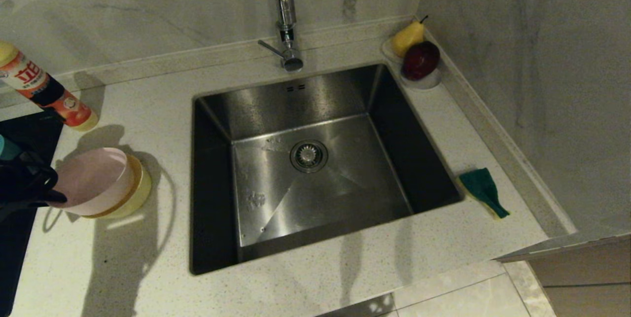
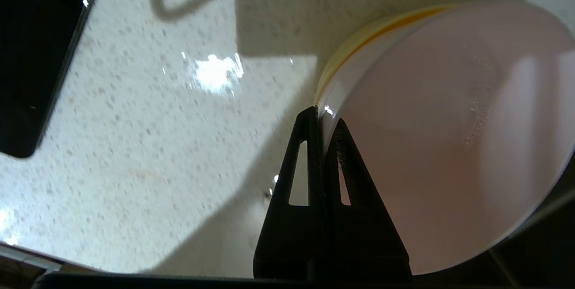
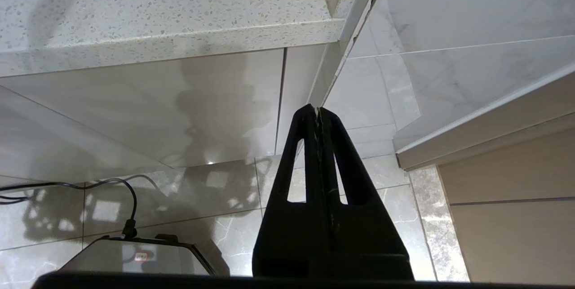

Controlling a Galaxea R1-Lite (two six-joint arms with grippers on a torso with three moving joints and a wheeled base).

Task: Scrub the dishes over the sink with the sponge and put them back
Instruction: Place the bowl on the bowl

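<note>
A kitchen counter (image 1: 345,277) seen from above, with a square steel sink (image 1: 320,169) set into its middle and a tall tap (image 1: 286,16) behind it.

At the far left, the left gripper (image 2: 321,120) has its fingers (image 2: 310,154) pinched tight on the rim of a pale pink bowl (image 1: 91,181), one finger outside the wall and one inside. The bowl is tipped up on edge, its open mouth facing toward the left arm. It sits nested in a yellow bowl (image 1: 135,191) that shows only as a band behind it, on the counter just left of the sink. No blue bowl can be seen.

The sink lies to the right of the held bowl, close by, so carrying it over the basin looks like a short sideways move.

The sponge (image 1: 483,191), green side up, lies on the counter on the opposite side, just beside the sink's right edge. Its long axis runs diagonally, toward the front right corner. The right arm is clearly the nearer one to it, but the right gripper (image 3: 319,113) hangs low beside the cabinet front, below counter level, fingers pressed together and holding nothing.

A detergent bottle (image 1: 47,92) stands at the back left; a pear (image 1: 408,37) and a dark red apple (image 1: 420,59) rest on a saucer (image 1: 429,83) at the back right.
</note>
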